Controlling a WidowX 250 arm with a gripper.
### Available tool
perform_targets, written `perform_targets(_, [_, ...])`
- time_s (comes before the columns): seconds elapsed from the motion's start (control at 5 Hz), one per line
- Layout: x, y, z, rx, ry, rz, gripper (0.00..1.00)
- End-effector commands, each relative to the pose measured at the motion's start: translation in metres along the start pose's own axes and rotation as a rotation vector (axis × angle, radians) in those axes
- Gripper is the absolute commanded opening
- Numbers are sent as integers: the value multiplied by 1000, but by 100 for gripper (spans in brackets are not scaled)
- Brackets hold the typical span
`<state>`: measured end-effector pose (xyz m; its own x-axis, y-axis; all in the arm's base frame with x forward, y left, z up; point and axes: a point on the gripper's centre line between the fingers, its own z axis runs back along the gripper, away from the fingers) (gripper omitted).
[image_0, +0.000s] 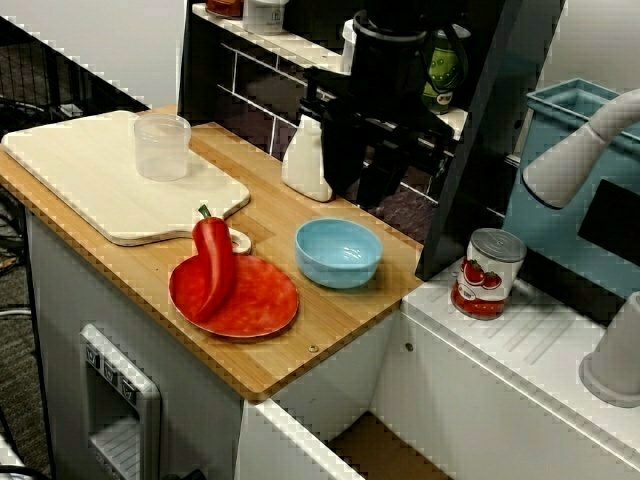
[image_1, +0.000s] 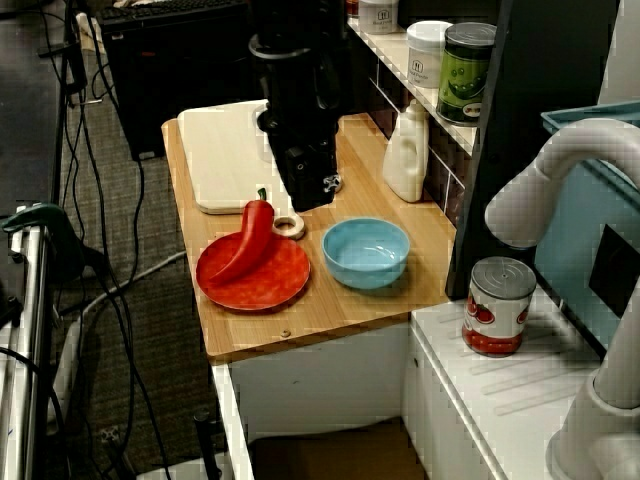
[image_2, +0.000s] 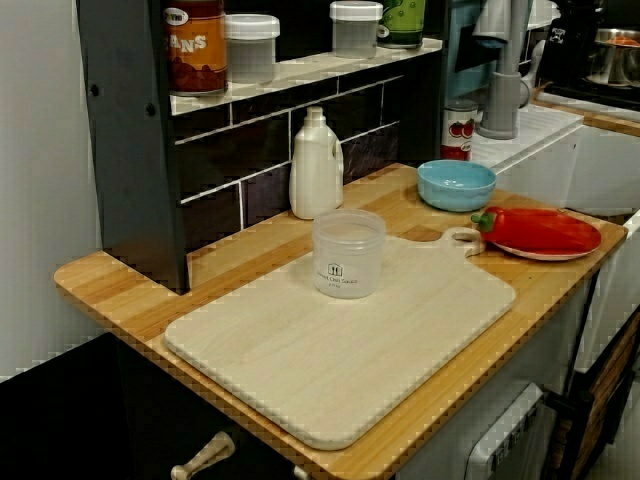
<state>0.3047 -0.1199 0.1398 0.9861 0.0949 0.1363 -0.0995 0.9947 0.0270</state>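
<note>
In the front view my black gripper (image_0: 362, 192) hangs above the wooden counter (image_0: 330, 330), just right of a white bottle (image_0: 306, 160) and behind a light blue bowl (image_0: 338, 252). Its fingers look open, with nothing between them. In the view from the sink side the gripper (image_1: 310, 195) stands over the cutting board's handle, behind a red pepper (image_1: 252, 238) that lies on a red plate (image_1: 265, 280). The low view along the counter shows the bottle (image_2: 316, 165), the bowl (image_2: 456, 184) and the pepper (image_2: 530, 228), but not the gripper.
A clear plastic cup (image_0: 162, 146) stands on a pale cutting board (image_0: 90, 180) at the left. A tomato can (image_0: 487, 273) sits on the white sink surface at the right, near a grey faucet (image_0: 580, 150). A dark shelf with jars (image_1: 430, 50) runs behind the counter.
</note>
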Motion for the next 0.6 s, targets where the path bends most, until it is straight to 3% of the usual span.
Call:
perform_targets(0.0, [12, 23, 7, -11, -61, -33, 0])
perform_targets(0.4, [17, 22, 2, -21, -74, -46, 0])
